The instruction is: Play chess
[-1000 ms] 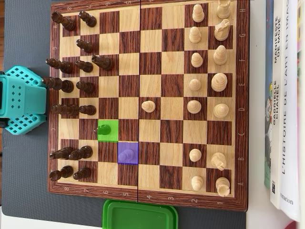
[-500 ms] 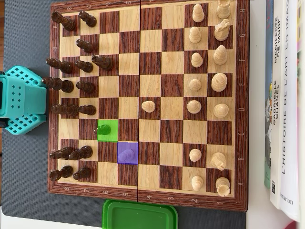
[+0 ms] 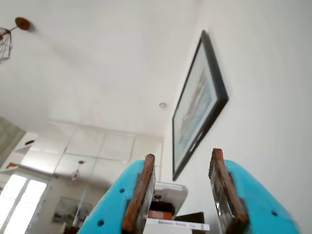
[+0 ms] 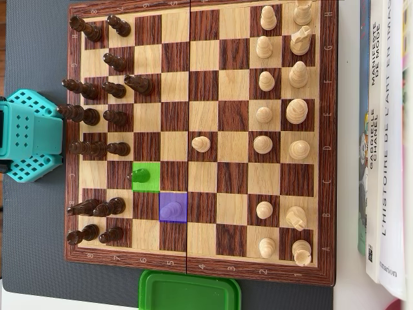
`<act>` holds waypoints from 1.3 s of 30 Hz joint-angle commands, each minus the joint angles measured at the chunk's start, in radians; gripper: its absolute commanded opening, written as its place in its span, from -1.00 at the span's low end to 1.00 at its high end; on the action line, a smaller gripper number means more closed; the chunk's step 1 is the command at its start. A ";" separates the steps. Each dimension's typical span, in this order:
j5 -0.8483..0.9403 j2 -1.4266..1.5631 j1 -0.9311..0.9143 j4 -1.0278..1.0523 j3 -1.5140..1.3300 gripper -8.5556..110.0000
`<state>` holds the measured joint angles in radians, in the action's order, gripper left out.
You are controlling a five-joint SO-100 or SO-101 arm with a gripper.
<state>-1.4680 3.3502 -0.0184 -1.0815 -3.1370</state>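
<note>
**Arm moving, gripper empty: next is a clean pick off the green square**

Wrist view: turquoise two-finger gripper (image 3: 180, 195) points up at ceiling and a framed picture (image 3: 199, 102) on the wall. Jaws spread apart, nothing between the brown pads (image 3: 140, 192). So released, not carrying a piece.

Overhead view: only the turquoise arm base (image 4: 26, 135) shows, at the left edge of the folding wooden chessboard (image 4: 200, 274), sitting on the dark grey worktop (image 4: 35, 245). Gripper itself is not visible there.

Likely the move: dark pawn on the green-highlighted square (image 4: 140, 175) goes to the purple-highlighted square (image 4: 173, 206), one column right and one row down in this view. There is a light piece under the purple tint. It probably goes to the green plastic tray (image 4: 190, 292) below the board first.

How I'd do it:
- Come down vertically over the green square, jaws wide, and close on the pawn's neck, not the head.
- Watch the dark pieces (image 4: 103, 148) just left of it; the row is tight, so orient jaws to avoid clipping them.
- Lift clear of piece height before going diagonal.
- Set down centred on the square, open fully, retract straight up.

The other light pieces (image 4: 201, 143) are well apart from the path. Books (image 4: 384, 142) at right are irrelevant.
</note>
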 commanded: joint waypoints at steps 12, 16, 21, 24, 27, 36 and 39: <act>0.006 -0.005 -0.146 0.951 0.207 -0.57; 0.006 -0.009 -0.146 1.135 0.225 -0.57; 0.006 -0.014 -0.147 1.436 0.337 -0.57; 0.006 -0.014 -0.150 1.566 0.379 -0.57; 0.006 -0.017 -0.150 1.643 0.387 -0.57; 0.006 -0.219 -0.156 1.913 0.488 -0.57; 0.037 -0.311 -0.158 1.967 0.557 -0.57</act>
<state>-1.4557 3.0879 -0.1687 0.8606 -2.6753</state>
